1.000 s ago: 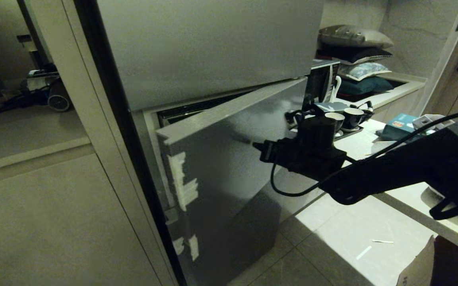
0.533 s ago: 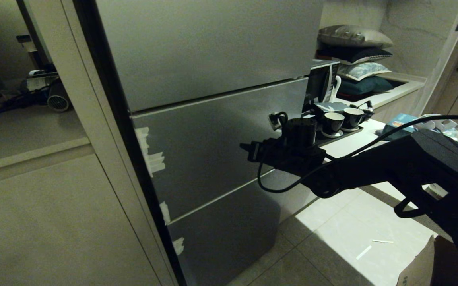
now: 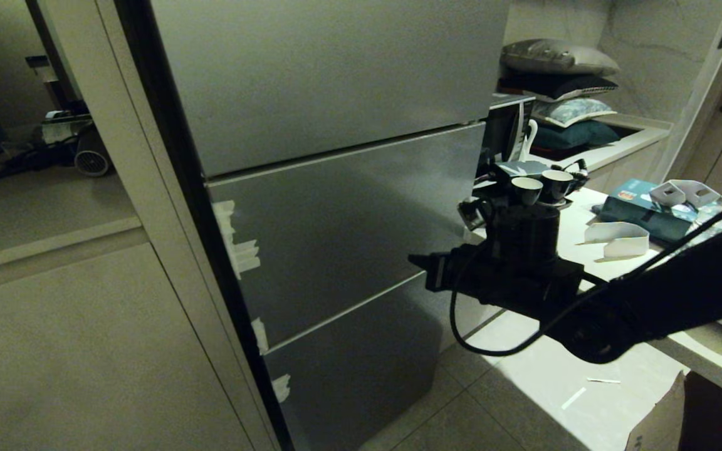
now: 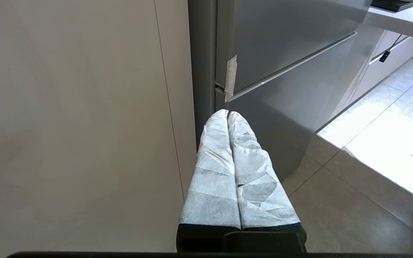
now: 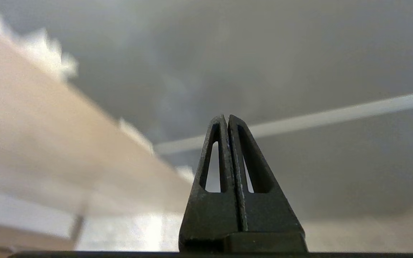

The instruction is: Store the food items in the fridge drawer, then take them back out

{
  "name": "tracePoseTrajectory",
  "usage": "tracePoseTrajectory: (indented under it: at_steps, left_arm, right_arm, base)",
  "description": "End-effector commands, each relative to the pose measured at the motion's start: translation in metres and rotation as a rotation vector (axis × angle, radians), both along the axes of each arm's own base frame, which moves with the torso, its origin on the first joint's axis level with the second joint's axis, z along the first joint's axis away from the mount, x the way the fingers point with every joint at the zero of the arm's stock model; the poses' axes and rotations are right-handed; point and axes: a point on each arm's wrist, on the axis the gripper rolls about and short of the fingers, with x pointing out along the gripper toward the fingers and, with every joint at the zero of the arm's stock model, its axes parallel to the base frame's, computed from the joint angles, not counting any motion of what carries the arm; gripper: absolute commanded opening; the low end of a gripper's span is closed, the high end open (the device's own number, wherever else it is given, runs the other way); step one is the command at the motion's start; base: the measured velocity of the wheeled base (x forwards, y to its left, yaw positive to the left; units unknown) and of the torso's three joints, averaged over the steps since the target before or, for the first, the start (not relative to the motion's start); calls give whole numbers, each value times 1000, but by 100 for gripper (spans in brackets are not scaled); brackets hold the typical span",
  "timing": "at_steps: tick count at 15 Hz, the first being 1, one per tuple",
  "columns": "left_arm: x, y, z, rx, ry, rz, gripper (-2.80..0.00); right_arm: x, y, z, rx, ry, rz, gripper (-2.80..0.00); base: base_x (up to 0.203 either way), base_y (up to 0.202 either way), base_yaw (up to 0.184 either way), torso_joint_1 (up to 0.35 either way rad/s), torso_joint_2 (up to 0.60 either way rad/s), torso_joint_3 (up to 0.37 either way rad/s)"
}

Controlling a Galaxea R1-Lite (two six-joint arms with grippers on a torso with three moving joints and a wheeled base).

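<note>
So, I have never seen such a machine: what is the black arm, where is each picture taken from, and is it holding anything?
It is a two-armed robot before a grey fridge whose drawers are all shut. The wide picture comes from its head camera; the other two come from cameras on its wrists. The black arm is its right one, with the right end effector shut and empty, close to the fridge front. The left end effector, wrapped in pale tape, is also shut and empty. Cups stand on the counter. No food shows.
</note>
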Motion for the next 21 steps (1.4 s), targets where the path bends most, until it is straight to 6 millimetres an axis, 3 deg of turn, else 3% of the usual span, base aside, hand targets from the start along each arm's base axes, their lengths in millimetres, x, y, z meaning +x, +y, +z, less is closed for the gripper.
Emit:
tracePoseTrajectory:
  at_steps: [1, 3, 5, 8, 10, 13, 15, 21]
  left_arm:
    - [0, 0, 0, 0, 1, 0, -280]
    - [0, 0, 0, 1, 2, 0, -280]
    - [0, 0, 0, 0, -1, 0, -280]
    - [0, 0, 0, 0, 1, 0, -280]
    - [0, 0, 0, 0, -1, 0, -280]
    - [0, 0, 0, 0, 1, 0, -280]
    - [0, 0, 0, 0, 0, 0, -280]
    - [0, 0, 0, 0, -1, 0, -280]
  right_arm:
    - [-59, -28, 14, -28, -26, -49, -280]
    - [-109, -58, 10, -82, -49, -148, -280]
    - [-157, -89, 21, -96, -153, -276, -280]
    - [-216, -130, 39, -73, -322, -510, -280]
    - [-249, -152, 39, -81, -373, -649, -280]
    - [-281, -178, 18, -196, -330, -836, -280]
    - [-288, -188, -3, -294, -285, -893, -280]
    - [-343, -192, -54, -306, -345, -684, -280]
  base:
    - [0, 0, 0, 0, 0, 0]
    - [0, 0, 0, 0, 0, 0]
    - [0, 0, 0, 0, 0, 0]
    - [0, 0, 0, 0, 0, 0]
    - [0, 0, 0, 0, 0, 0]
    - [0, 0, 0, 0, 0, 0]
    - [0, 0, 0, 0, 0, 0]
    - [0, 0, 0, 0, 0, 0]
